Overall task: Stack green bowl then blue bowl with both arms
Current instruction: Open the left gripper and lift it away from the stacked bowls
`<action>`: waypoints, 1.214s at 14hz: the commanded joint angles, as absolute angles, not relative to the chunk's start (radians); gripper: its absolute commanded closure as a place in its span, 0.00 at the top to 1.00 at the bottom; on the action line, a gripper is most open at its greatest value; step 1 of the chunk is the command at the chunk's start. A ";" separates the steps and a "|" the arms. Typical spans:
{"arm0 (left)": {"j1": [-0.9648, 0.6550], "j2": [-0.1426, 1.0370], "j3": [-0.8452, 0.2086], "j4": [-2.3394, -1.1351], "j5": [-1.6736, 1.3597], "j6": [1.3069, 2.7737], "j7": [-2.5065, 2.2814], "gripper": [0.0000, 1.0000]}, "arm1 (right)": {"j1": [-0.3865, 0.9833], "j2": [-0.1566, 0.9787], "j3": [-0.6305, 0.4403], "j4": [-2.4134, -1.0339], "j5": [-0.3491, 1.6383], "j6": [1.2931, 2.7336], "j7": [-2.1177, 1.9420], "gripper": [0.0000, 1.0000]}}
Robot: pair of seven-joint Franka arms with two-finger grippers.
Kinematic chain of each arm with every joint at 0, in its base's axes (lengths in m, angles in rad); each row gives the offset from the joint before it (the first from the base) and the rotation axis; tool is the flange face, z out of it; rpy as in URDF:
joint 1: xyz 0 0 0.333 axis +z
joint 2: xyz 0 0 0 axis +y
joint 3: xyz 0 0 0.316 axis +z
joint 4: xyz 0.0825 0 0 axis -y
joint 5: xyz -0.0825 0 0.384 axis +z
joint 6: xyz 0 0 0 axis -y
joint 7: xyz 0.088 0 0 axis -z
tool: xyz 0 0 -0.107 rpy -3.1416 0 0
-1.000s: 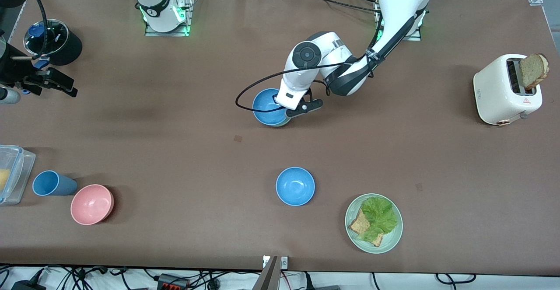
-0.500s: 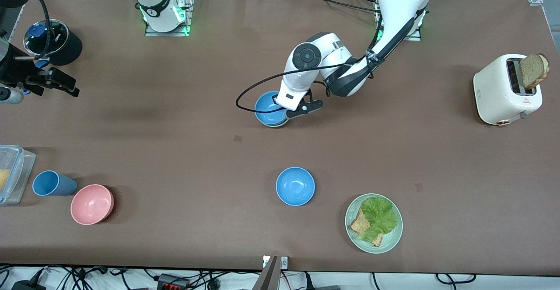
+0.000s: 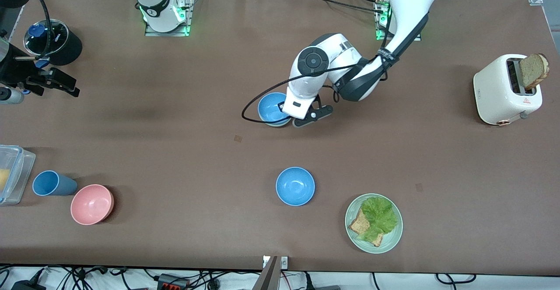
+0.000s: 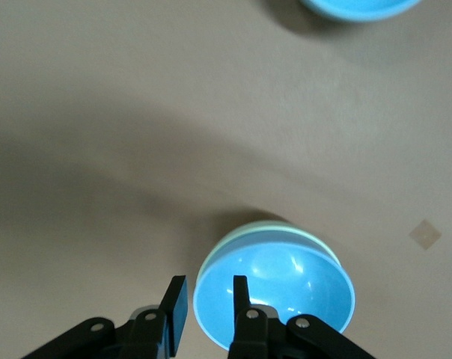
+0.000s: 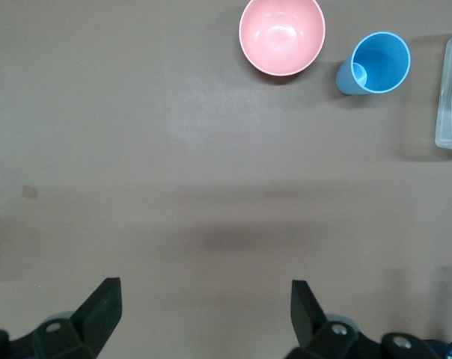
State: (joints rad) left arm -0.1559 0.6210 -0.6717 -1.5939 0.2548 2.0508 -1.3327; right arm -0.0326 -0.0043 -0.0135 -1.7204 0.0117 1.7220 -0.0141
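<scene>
Your left gripper (image 4: pixel 205 307) rises low over stack at mid-surface, fingers (image 4: pixel 176 303) narrow with a gap, above blue bowl's (image 3: pixel 272 108) rim after letting go of it. Blue bowl nested in green bowl (image 4: pixel 265 229); only green rim shows. Second blue bowl (image 3: pixel 295 186) nearer front camera, well apart, beside plate (image 3: pixel 391 242) with lettuce and toast. Your right gripper (image 5: pixel 203 307) waits over bare surface (image 3: pixel 175 150) at right arm's end, fingers spread wide, holding nothing.

The blue bowl (image 4: pixel 275 288) looks like smooth, glossy plastic, catching highlights. The brown surface (image 3: pixel 175 150) is matt. The left hand (image 4: pixel 205 308) has matt black fingers (image 4: pixel 176 303).
</scene>
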 commanded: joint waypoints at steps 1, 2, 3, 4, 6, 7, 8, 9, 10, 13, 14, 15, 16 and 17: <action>-0.114 0.609 -0.684 -1.504 0.267 1.919 -1.239 0.34 | -0.043 -0.011 -0.002 -1.726 -0.002 1.726 -0.028 1.00; -0.091 0.592 -0.684 -1.496 0.267 1.911 -1.179 0.35 | -0.044 -0.009 -0.002 -1.726 -0.002 1.726 -0.028 1.00; -0.057 0.586 -0.687 -1.493 0.265 1.910 -1.123 0.37 | -0.046 -0.011 -0.002 -1.723 -0.002 1.726 -0.026 1.00; -0.023 0.583 -0.689 -1.483 0.265 1.899 -1.071 0.39 | -0.046 -0.009 -0.002 -1.720 0.000 1.727 -0.026 1.00; 0.021 0.572 -0.707 -1.447 0.264 1.846 -0.938 0.54 | -0.048 -0.008 -0.002 -1.718 0.000 1.726 -0.026 1.00; 0.032 0.571 -0.704 -1.416 0.259 1.820 -0.863 0.66 | -0.048 -0.006 -0.002 -1.718 0.000 1.726 -0.026 1.00; 0.055 0.571 -0.706 -1.390 0.255 1.786 -0.800 0.72 | -0.049 -0.005 -0.003 -1.718 0.000 1.724 -0.026 1.00; 0.073 0.572 -0.706 -1.365 0.252 1.758 -0.758 0.76 | -0.049 -0.003 -0.003 -1.718 0.000 1.726 -0.026 1.00; 0.081 0.571 -0.707 -1.359 0.253 1.747 -0.730 0.77 | -0.049 -0.003 -0.002 -1.718 0.005 1.729 -0.026 1.00; 0.094 0.551 -0.698 -1.336 0.253 1.701 -0.599 0.82 | -0.051 0.003 -0.003 -1.720 0.009 1.735 -0.025 1.00; 0.106 0.549 -0.696 -1.332 0.253 1.688 -0.582 0.84 | -0.051 0.008 -0.003 -1.721 0.011 1.733 -0.025 1.00; 0.129 0.535 -0.706 -1.330 0.258 1.663 -0.566 0.86 | -0.051 0.008 -0.005 -1.721 0.011 1.732 -0.025 1.00; 0.150 0.526 -0.706 -1.328 0.253 1.645 -0.527 1.00 | -0.051 0.006 -0.005 -1.721 0.011 1.729 -0.025 1.00; 0.161 0.525 -0.704 -1.312 0.242 1.637 -0.484 1.00 | -0.051 0.006 -0.005 -1.721 0.009 1.729 -0.025 1.00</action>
